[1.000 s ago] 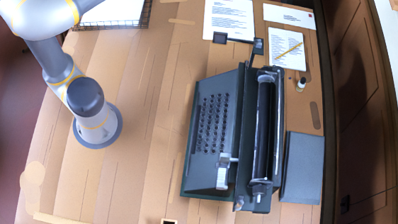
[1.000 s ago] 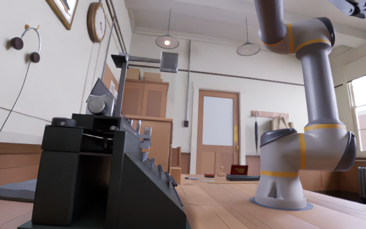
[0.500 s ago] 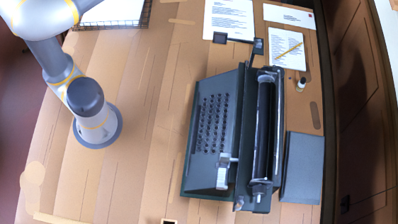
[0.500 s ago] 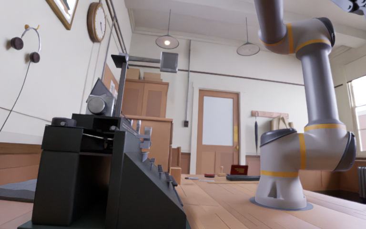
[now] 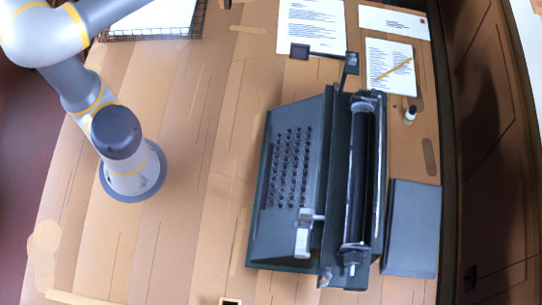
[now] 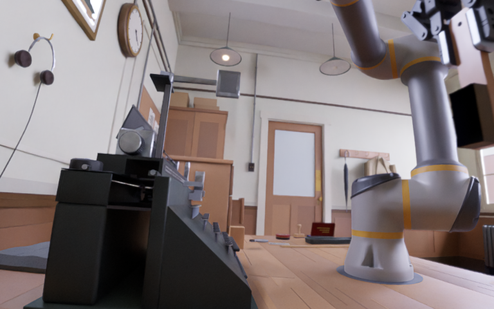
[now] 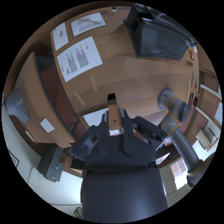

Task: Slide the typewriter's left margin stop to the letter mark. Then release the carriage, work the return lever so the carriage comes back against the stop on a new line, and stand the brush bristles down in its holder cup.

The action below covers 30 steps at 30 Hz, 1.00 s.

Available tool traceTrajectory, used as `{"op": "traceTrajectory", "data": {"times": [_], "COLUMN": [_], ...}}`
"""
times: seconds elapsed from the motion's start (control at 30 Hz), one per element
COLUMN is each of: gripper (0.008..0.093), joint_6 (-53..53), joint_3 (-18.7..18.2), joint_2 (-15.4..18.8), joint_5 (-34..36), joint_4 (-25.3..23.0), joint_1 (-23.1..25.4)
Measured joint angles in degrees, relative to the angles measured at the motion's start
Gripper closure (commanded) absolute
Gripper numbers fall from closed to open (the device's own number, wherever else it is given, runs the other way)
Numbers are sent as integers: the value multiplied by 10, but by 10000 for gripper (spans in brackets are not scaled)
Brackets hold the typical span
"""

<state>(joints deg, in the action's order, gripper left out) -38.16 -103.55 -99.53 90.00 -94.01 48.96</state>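
The holder cup is hard to pick out; a small dark square [image 5: 299, 51] on the papers behind the typewriter may be it, I cannot tell. High above the desk I grip the brush [image 7: 113, 113] by its wooden handle in my gripper [image 7: 115, 121], with its black bristles [image 7: 111, 97] pointing away from me and downward. From the second side camera the brush [image 6: 470, 105] hangs at the upper right, bristles down. The dark typewriter [image 5: 318, 186] sits mid-desk with its carriage [image 5: 361, 176] and return lever [image 5: 345, 72] at the far end.
The desk's curved edge lies below me, with a wire tray [image 5: 154, 21] of paper near it. Sheets of paper [image 5: 311, 26], a pencil [image 5: 393, 69], a small bottle [image 5: 410, 115] and a grey pad [image 5: 412, 227] surround the typewriter. The arm's base [image 5: 130, 166] stands to its left.
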Motion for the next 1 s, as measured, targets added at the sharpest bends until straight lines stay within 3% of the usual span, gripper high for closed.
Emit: {"op": "traceTrajectory", "data": {"times": [0.27,0.6,1.0], "gripper": [934,934,934], "joint_6": [-76,-203,-323], "joint_3": [-47,-95,-121], "joint_2": [-62,-138,-185], "joint_5": [0,0,0], "joint_4": [15,42,64], "joint_1": [-76,-203,-323]}}
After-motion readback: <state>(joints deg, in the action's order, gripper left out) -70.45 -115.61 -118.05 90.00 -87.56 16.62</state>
